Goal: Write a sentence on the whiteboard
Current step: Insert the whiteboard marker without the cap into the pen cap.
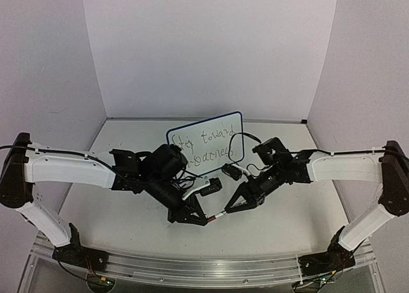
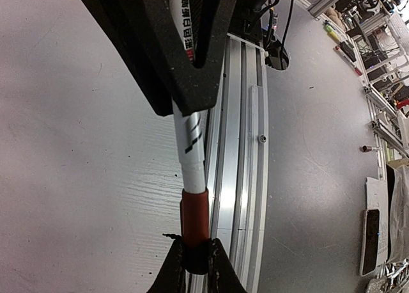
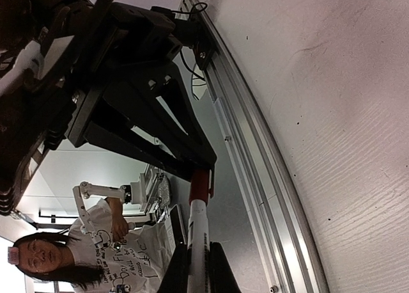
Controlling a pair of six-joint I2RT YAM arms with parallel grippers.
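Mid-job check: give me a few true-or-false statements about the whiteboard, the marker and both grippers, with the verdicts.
1. The whiteboard is blank. False: the sentence is on it, in two lines of dark handwriting.
2. The left gripper and the right gripper both have their jaws shut on the marker. True.
3. The marker lies flat on the table. False: it is held between the two grippers, one at each end.
4. The whiteboard stands beyond the grippers, towards the back of the table. True.
5. The marker is white all over. False: it has a red end.
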